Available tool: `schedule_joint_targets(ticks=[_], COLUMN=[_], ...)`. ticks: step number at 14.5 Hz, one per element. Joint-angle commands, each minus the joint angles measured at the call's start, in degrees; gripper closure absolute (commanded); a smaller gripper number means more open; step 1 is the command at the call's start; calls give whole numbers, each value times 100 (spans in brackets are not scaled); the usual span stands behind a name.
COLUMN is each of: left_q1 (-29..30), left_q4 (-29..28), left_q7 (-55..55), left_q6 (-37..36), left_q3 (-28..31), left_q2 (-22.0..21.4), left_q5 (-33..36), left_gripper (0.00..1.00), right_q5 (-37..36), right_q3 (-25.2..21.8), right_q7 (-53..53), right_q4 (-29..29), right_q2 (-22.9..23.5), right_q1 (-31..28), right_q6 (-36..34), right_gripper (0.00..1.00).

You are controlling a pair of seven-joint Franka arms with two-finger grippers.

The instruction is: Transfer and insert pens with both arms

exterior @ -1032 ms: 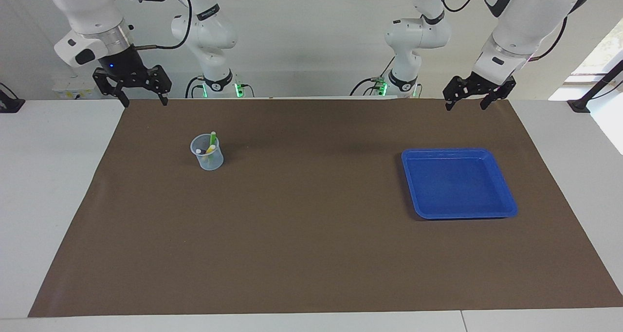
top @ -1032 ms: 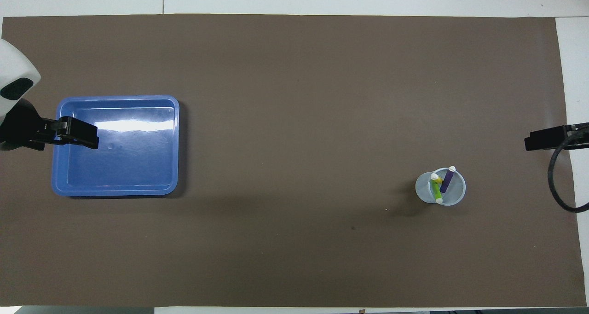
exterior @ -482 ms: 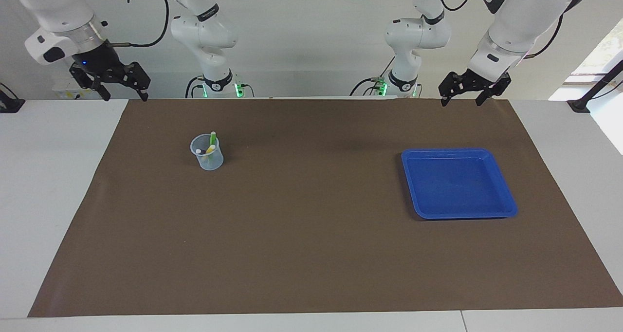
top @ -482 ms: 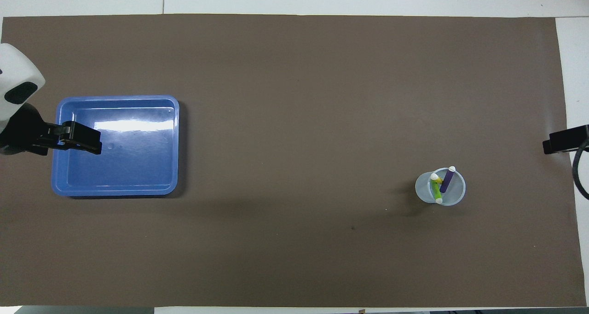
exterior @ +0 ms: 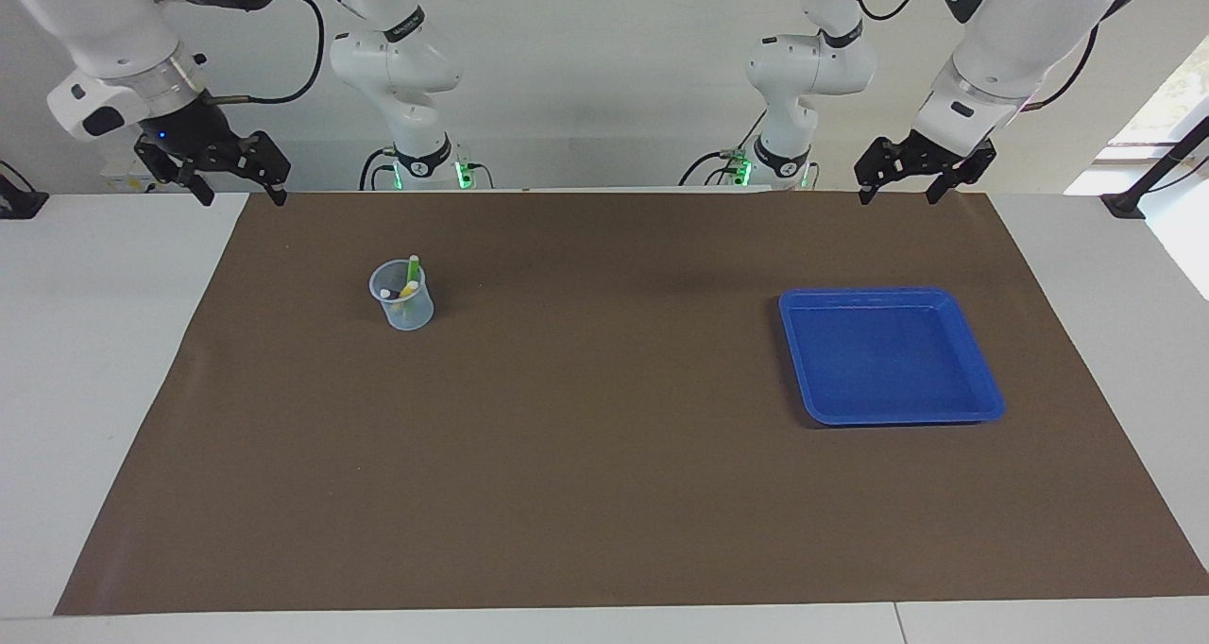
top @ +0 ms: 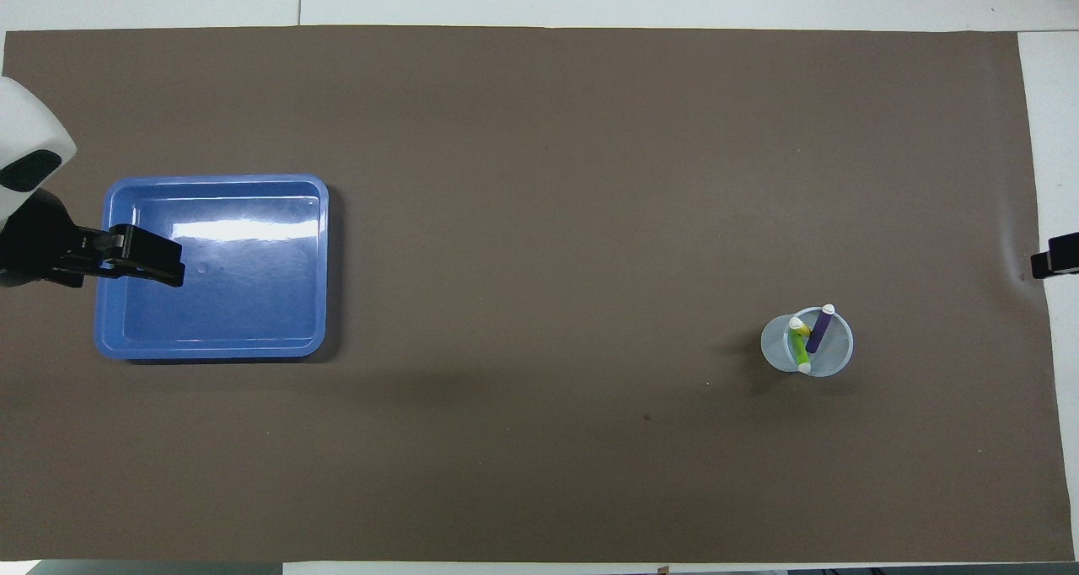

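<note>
Facing view
Desk: white, covered across its middle by a brown mat.
Clear cup: upright on the mat, toward the right arm's end of the desk, well apart from the tray.
Pens: all three inside the cup, leaning. Green pen highest above the rim; yellow pen beside it; a whitish cap end low at the rim, its body colour hard to tell here.
Blue tray: flat on the mat toward the left arm's end, holding nothing.
Right gripper: raised by the middle of the mat's edge at the right arm's end; jaws spread apart, gripping nothing.
Left gripper: raised over the blue tray at the left arm's end; jaws spread apart, gripping nothing.
Smaller white arms: two, upright at the desk's robot edge, green lights at their bases.

Overhead view
Cup: on the mat toward the right arm's end.
Purple pen: leaning in the cup, cap end at the rim farther from the robots.
Green pen and yellow pen: close together beside the purple one, crossing.
Tray: toward the left arm's end, glossy, bare.
Left gripper: covering the tray's rim at the end of the desk.
Right gripper: only a black tip at the picture's edge, past the mat's end.
</note>
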Motion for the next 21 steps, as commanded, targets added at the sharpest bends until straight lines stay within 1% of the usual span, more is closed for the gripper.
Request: schedule_joint_targets(ticks=[1, 2, 4, 21], left_q1=[-35, -35, -44, -44], left_q4=[110, 110, 110, 49], left_q7=[76, 68, 67, 67], left_q6=[-113, -113, -113, -122], left_q3=[82, 73, 73, 73], left_q2=[11, 10, 10, -16], left_q5=[-65, -65, -56, -56], left_gripper=[0, 0, 0, 0], right_q5=[-65, -56, -38, -38], right_q3=[24, 23, 58, 120], right_q7=[13, 4, 4, 30], right_q4=[176, 220, 220, 150], right_q2=[133, 133, -25, -52], right_q1=[31, 40, 5, -21], right_q6=[-27, -62, -88, -53], right_gripper=[0, 0, 0, 0])
